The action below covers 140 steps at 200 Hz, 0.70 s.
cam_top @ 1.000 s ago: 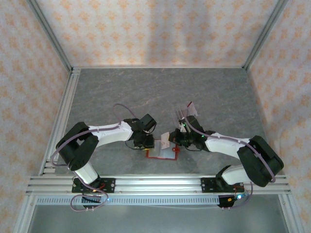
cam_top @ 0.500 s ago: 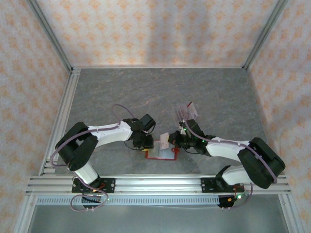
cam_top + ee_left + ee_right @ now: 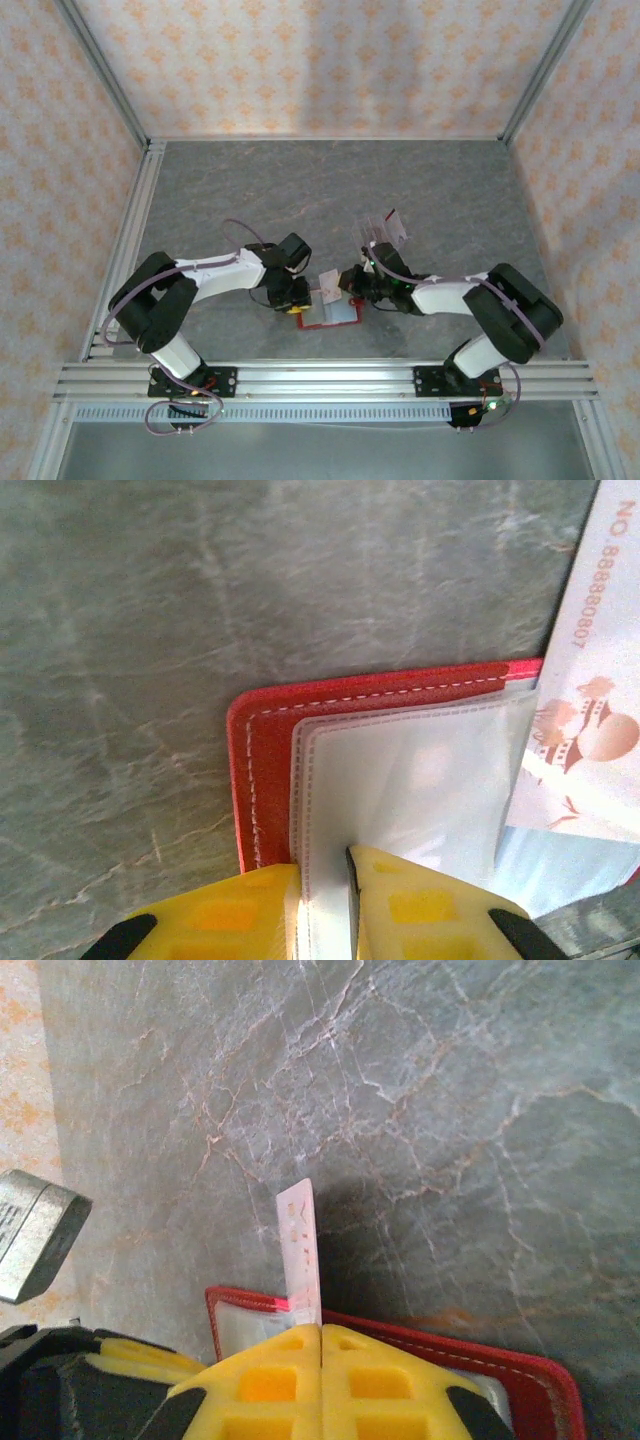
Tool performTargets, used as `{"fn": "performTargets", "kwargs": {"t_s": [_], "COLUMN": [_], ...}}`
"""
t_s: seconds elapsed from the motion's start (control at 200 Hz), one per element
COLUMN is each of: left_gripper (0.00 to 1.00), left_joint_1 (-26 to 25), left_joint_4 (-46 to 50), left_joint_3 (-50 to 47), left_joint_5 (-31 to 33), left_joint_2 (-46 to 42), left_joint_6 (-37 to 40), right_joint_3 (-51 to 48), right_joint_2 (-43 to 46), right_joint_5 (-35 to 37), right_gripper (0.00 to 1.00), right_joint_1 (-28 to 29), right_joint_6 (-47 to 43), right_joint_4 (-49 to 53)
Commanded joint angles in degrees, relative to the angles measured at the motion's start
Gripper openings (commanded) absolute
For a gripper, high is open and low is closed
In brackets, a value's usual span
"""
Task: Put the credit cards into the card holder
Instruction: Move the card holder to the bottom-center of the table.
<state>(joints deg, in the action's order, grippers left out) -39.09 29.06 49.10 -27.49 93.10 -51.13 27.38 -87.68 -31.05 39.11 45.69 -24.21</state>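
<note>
The right tool (image 3: 320, 1335), clamped on a card (image 3: 300, 1250), has carried it left over the wallet (image 3: 262, 740). The left tool (image 3: 322, 868) is part open around a sleeve's edge, so the card looks ready to go in.

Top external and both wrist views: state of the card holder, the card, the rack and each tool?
card holder: open, flat on the table.
left tool: part open around the edge of a pale sleeve of the card holder.
right tool: shut on the credit card.
credit card: held on edge over the open holder, not in a sleeve.
clear rack: standing on the table, apart from both tools.
</note>
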Motion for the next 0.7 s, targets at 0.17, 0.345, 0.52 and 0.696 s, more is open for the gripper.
{"fn": "performTargets", "kwargs": {"t_s": [0.17,0.345,0.52,0.696], "left_gripper": [0.21,0.21,0.21,0.24], "left_joint_1": [2.9,3.4,3.4,3.1], "left_joint_4": [3.1,8.1,12.4,13.1], "left_joint_3": [-4.2,-1.0,1.0,1.4], "left_joint_5": [3.5,6.9,10.0,10.3], "left_joint_2": [1.0,0.5,-3.5,-4.8], "left_joint_6": [-2.5,1.3,4.8,7.0], "right_joint_3": [6.9,9.5,8.2,5.4], "right_joint_2": [-6.6,-5.2,0.7,4.7], "right_joint_5": [-1.8,-1.7,-0.9,-1.6], "right_gripper": [0.0,0.0,0.0,0.0], "right_joint_1": [1.4,1.1,0.5,0.5], "right_joint_6": [0.0,-2.2,-4.2,-4.1], "right_joint_4": [-4.4,0.1,5.2,6.4]}}
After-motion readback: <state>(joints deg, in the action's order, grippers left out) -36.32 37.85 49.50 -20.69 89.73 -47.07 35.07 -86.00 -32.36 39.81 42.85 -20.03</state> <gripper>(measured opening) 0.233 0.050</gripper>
